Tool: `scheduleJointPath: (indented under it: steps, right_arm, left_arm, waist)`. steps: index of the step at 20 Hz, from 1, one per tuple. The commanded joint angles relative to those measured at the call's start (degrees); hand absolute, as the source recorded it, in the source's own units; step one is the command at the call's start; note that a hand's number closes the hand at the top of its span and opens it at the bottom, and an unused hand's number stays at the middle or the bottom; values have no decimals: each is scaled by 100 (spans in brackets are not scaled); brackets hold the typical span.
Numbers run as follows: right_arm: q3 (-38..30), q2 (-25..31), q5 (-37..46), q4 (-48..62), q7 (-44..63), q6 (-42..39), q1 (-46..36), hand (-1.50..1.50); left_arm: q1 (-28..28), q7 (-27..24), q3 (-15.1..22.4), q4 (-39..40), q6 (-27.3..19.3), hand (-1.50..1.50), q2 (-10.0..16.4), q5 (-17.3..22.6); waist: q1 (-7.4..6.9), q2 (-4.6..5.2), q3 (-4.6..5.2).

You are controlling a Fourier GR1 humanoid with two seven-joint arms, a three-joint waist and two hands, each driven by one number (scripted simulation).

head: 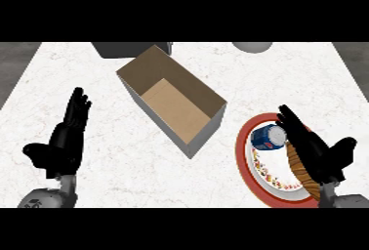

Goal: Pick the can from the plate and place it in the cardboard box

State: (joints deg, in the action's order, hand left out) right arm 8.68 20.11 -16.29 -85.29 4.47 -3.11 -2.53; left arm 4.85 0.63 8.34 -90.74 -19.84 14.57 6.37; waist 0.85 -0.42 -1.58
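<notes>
Bare white marbled surface [288,78] lies open between the brown cardboard box [176,110], its top unlidded, and the red-rimmed round plate [242,151]. A dark grey block [122,49] crowds the box's far corner; a grey rounded object [252,46] sits at the far edge, well apart.

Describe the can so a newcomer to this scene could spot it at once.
Right of the open cardboard box sits a red-rimmed plate, under the right hand. The can is on the plate's far part. It alone is blue and white; the food beside it is brown.

Can [269,137] on plate [242,151]; right hand [319,152] beside
</notes>
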Motion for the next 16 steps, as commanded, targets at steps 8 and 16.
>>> scheduleJointPath:
  steps: [8,16]
  right_arm:
    - [-1141,1947,-196,-1009,-1755,-2338,-2134,-150]
    - [-1343,2512,1304,-133,-4967,-3447,-2185,-150]
  left_arm:
    - [527,-273,595,-115,1343,0,985,-392]
    - [910,-402,605,-1,1775,0,1024,-247]
  waist:
    - [-100,70,132]
    - [-242,161,116]
